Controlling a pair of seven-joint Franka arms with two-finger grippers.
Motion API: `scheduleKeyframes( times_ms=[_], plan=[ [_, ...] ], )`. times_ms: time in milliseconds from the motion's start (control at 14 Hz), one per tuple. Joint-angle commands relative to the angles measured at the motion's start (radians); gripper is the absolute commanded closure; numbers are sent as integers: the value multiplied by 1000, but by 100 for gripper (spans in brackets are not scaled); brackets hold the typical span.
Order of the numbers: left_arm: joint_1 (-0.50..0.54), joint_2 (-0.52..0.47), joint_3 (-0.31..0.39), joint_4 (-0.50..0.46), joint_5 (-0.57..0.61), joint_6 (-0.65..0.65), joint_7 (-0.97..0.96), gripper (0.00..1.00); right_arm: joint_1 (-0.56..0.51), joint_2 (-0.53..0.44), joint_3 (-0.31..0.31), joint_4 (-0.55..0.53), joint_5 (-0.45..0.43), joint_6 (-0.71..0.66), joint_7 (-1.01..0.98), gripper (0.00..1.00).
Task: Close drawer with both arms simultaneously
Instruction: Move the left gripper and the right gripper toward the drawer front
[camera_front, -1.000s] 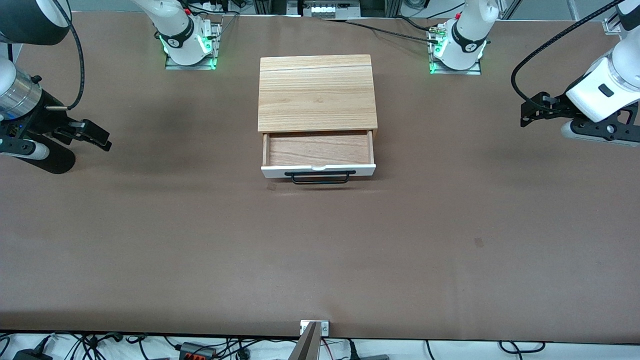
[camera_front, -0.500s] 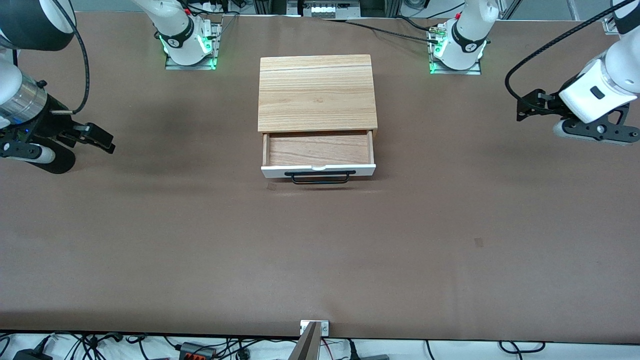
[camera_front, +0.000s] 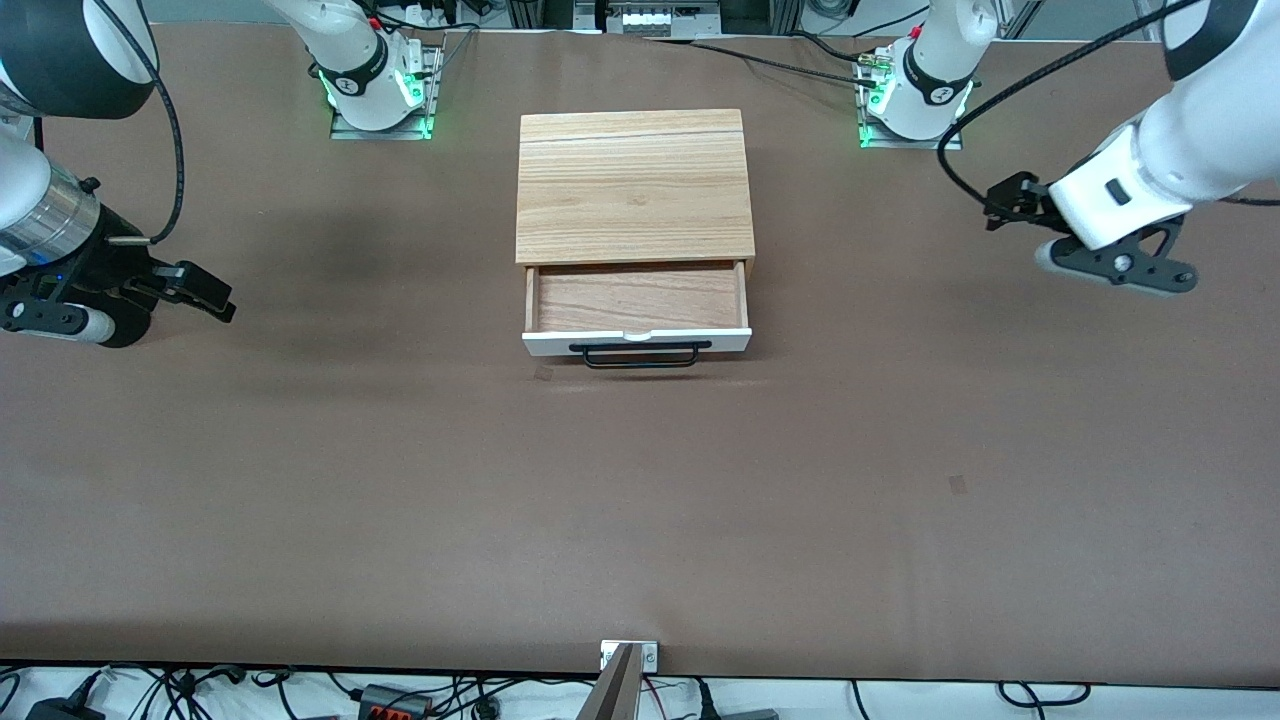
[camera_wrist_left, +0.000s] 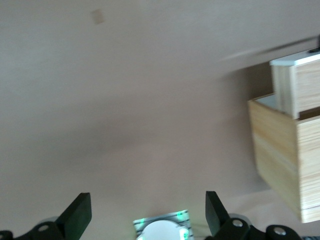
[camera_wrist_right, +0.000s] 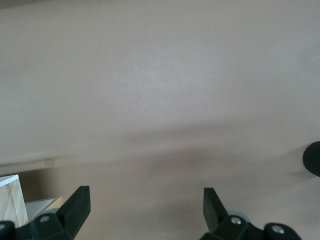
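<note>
Brown table (camera_front: 400, 500) bearing 1 light-wood box (camera_front: 634, 185), its drawer (camera_front: 637, 312) open.

Brown table (camera_front: 400, 500), small tape marks (camera_front: 958, 485), cables (camera_front: 180, 690) along its near edge.

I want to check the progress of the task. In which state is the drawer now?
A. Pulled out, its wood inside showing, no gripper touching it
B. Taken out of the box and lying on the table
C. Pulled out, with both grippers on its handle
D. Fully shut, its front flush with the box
A: the drawer stands out of the box with its wood inside showing, while the left gripper and the right gripper hang over bare table toward their own ends, both open.
</note>
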Motion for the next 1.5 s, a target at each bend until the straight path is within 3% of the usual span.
scheduleKeyframes(
  times_ms=[0,500,714,1000,1143,1429],
  plan=[
    [-3,95,2,34,-89,78,13,0,27,49,-1,39,11,0,-2,0],
    [-38,257,-12,-1,-454,472,13,0,158,236,0,45,22,259,6,0],
    [-73,337,-58,-21,-521,679,10,0,158,294,-3,48,317,335,97,0],
    [-87,415,-134,-15,-547,713,12,0,210,435,-1,131,367,386,120,0],
    [-89,454,-162,-15,-603,748,12,0,231,461,-1,130,430,386,137,0],
    [-107,462,-191,-81,-659,873,13,0,293,485,-1,142,433,380,124,0]
  ],
)
